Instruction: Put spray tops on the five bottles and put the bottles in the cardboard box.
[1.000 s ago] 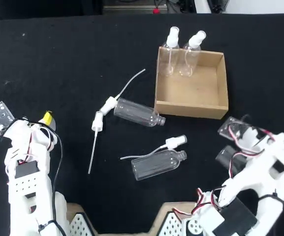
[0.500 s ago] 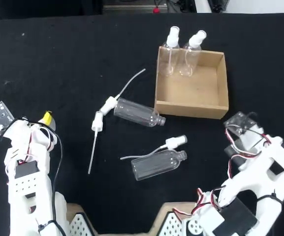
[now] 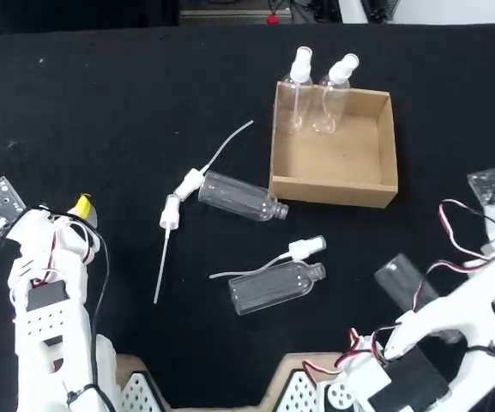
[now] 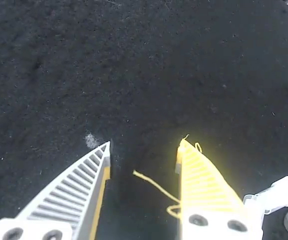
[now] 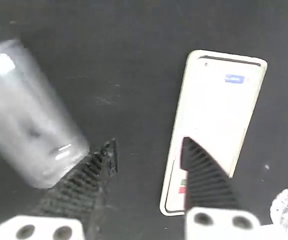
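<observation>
Black table (image 5: 134, 30), white phone (image 5: 218, 110), clear bottle (image 5: 29, 115)

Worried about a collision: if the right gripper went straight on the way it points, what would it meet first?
Most likely the white flat device, which lies right ahead of one side of the right gripper; depth is unclear.

Parted pincer (image 5: 148, 145) over clear bottle (image 5: 29, 130) and white phone (image 5: 218, 100).

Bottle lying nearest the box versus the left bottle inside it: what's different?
The lying bottle is flat on the table, neck bare; the left bottle in the box leans on the far wall, wearing a spray top. Both are clear plastic.
</observation>
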